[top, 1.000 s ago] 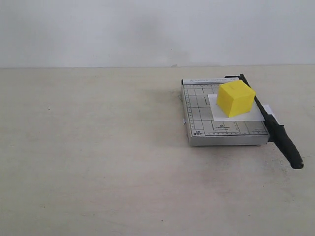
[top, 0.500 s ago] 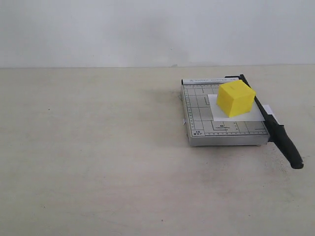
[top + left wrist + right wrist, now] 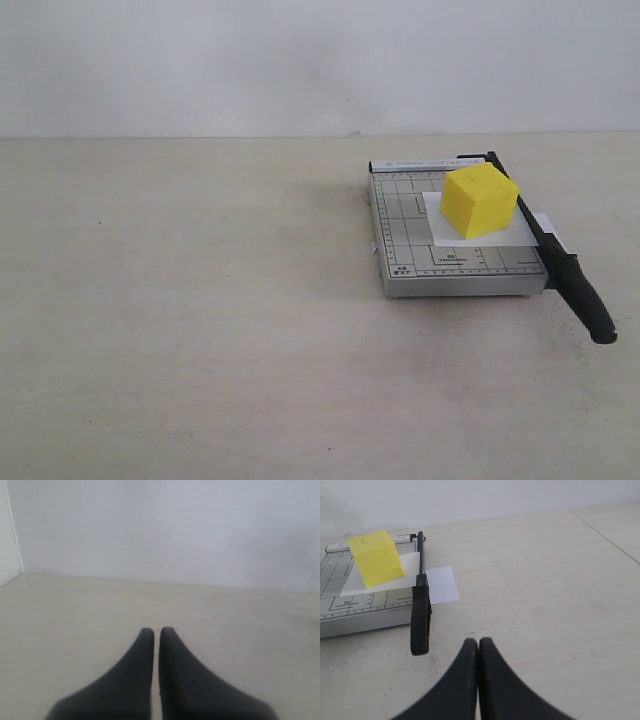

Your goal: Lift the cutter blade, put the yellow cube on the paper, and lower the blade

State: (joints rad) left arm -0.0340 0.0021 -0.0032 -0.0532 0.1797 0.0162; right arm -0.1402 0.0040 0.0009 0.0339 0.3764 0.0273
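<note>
The yellow cube (image 3: 480, 200) sits on the paper (image 3: 445, 228), a matte, sharp-edged block turned slightly askew to the sheet. The plain white sheet lies flat on the grey gridded cutter base (image 3: 405, 230), with one end poking out past the cutting edge. The cutter blade (image 3: 560, 265) lies down along that edge, a thin black lever ending in a thick rounded handle that overhangs the base. Judging from this, all three steps look done and nothing is left but to stay clear. The pale, faintly speckled table (image 3: 200, 320) is smooth. The right gripper (image 3: 478, 642) hangs near the handle, fingers clenched on nothing; the left gripper (image 3: 156, 630) is likewise closed and empty, well apart.
</note>
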